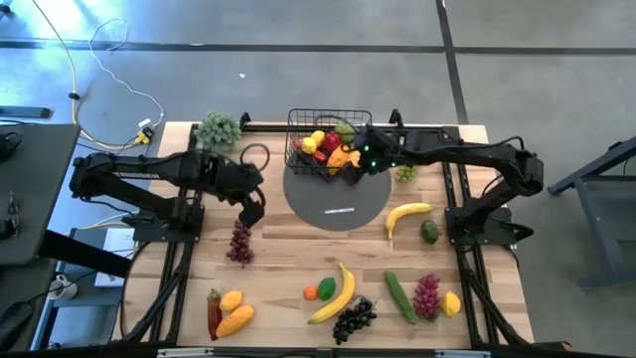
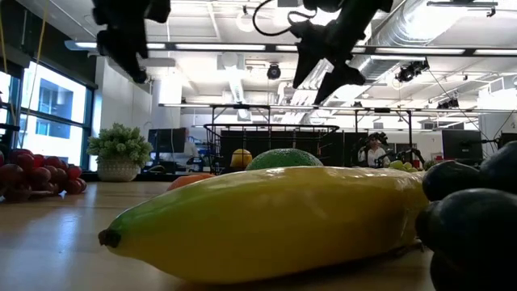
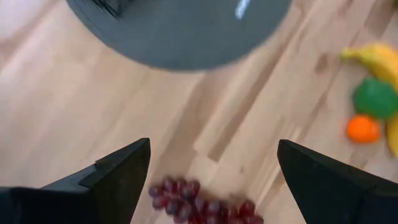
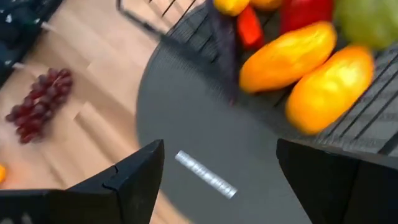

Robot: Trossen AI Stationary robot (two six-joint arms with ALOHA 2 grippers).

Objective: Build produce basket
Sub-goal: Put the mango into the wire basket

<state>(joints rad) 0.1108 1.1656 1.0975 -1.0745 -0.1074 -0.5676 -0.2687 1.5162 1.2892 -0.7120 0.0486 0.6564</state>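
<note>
Left pincer is hanging over the tabletop, fingers spread apart, gripping nothing. It is sitting well above a purple grape bunch, not touching it. In the left wrist view the grape bunch is showing between the two dark fingers, below them on the wood.

Right pincer is hovering at the near right edge of the basket, fingers also wide apart and empty. The right wrist view is looking down past its fingers onto the grey round mat and the basket corner.

The basket is sitting on the far part of the grey round mat, at the far middle of the tabletop. It is already holding several pieces of produce: yellow, red, orange and green items. Two orange-yellow pieces are lying side by side inside it.

More produce is lying loose on the tabletop: a banana and an avocado right of the mat, green grapes near the right arm, another banana, black grapes, a cucumber, purple grapes and a lemon along the near side, plus a carrot-like piece at near left.

A pale green leafy bunch is sitting at the far left corner.
</note>
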